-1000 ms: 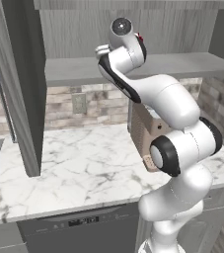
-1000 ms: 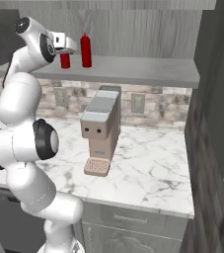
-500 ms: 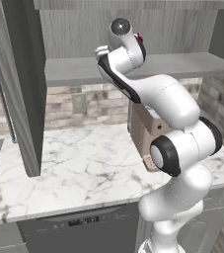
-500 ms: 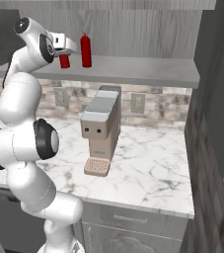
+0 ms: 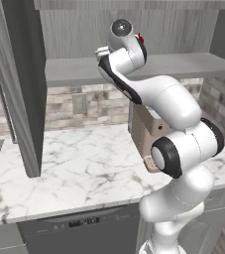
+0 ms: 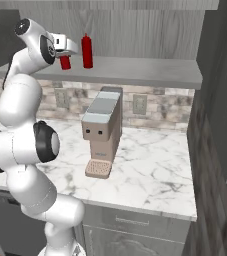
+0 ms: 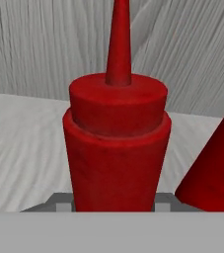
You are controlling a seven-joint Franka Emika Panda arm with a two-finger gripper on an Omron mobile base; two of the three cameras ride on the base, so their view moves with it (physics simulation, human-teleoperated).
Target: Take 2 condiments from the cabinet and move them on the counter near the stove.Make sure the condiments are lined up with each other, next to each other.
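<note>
1. Gripper (image 6: 65, 56) raised to the wall cabinet's shelf (image 6: 135, 70), jaws pinched onto the nearer red squeeze bottle (image 6: 65, 62), seen from the right base view.
2. Hand view: that bottle (image 7: 116, 148) stands upright and centred between the jaws, its tapered nozzle rising against the grey wood-grain back wall of the cabinet (image 7: 44, 44); the bottle's lower body hides the contact points.
3. Second red squeeze bottle (image 6: 87, 51) stands upright on the same shelf, just right of the held one and a little farther back; in the hand view its side (image 7: 214, 173) leans into the lower right corner, close to the gripped bottle, a narrow gap visible between them.
4. Left base view: the white arm curls up from the lower right, its wrist at the shelf edge (image 5: 74, 72), a sliver of red showing past the hand.
5. Below the shelf, a beige and grey coffee machine (image 6: 103, 131) sits on the white marble counter (image 6: 150, 170) against a stone-tile backsplash (image 6: 160, 102) with wall outlets.
6. Dishwasher front (image 5: 79, 230) sits under the counter's near edge.
</note>
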